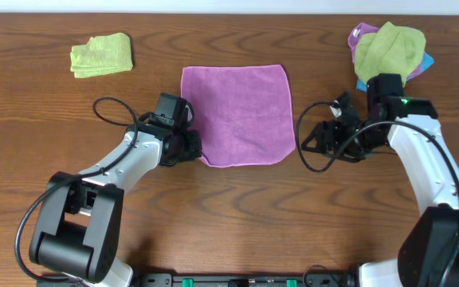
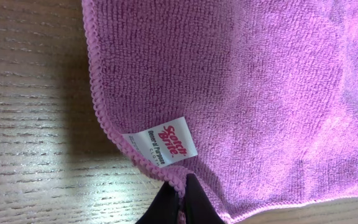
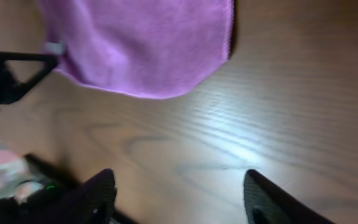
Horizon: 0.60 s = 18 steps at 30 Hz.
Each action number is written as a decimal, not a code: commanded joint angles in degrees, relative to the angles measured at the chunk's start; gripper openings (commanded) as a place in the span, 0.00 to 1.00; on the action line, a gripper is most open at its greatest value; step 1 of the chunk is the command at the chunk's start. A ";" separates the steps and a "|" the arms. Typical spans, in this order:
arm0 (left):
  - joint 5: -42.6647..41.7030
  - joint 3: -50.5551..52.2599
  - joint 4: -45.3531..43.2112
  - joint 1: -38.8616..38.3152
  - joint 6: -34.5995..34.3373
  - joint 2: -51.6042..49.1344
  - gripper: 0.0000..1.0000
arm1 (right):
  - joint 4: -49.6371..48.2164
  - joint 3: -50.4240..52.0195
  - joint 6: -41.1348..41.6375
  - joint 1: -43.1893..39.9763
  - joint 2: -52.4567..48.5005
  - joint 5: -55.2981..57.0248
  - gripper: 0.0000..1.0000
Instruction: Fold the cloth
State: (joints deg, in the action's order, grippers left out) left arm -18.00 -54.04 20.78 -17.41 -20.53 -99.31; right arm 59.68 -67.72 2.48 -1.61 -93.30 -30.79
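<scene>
A: Position of cloth [image 1: 237, 115]?
B: Flat on the worktop [image 1: 237, 215]; tag [image 2: 163, 144] corner pinched in shut left fingers [image 2: 190, 202].
A: And right fingers [image 3: 98, 194]?
B: Wide, empty — just beside the opposite near corner. Fold away from the arms, probably — lifting both near corners together.

Bare table [image 1: 237, 215] runs wide between the two arms on the near side of the cloth [image 1: 237, 115], and a strip lies free along its far edge. The left gripper [image 1: 191, 148], pinched on the near-left corner, blocks that corner; its cable [image 1: 106, 108] loops over the wood to the left. The right gripper [image 3: 178, 190] hangs with jaws apart over bare wood just off the near-right corner. A folded lime-green cloth [image 1: 102, 56] sits well apart at far left; a heap of cloths [image 1: 389, 48] crowds the far right
</scene>
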 commanded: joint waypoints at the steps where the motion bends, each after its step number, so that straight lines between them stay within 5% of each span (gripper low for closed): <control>1: 0.59 -1.31 0.35 0.24 1.22 -0.63 0.06 | -1.60 -0.31 -1.97 1.60 -0.96 5.01 0.62; 7: 0.57 -1.31 0.35 0.24 1.25 -0.63 0.06 | -4.07 -0.22 -3.74 1.77 -7.39 4.44 0.56; 18: 2.54 -1.31 8.50 2.23 2.99 -0.33 0.05 | -5.31 -0.22 -4.98 0.46 -11.39 2.05 0.69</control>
State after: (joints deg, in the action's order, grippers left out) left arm -17.10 -54.15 27.20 -16.69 -19.03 -99.29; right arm 54.24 -67.72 -1.17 -0.54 -104.90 -27.62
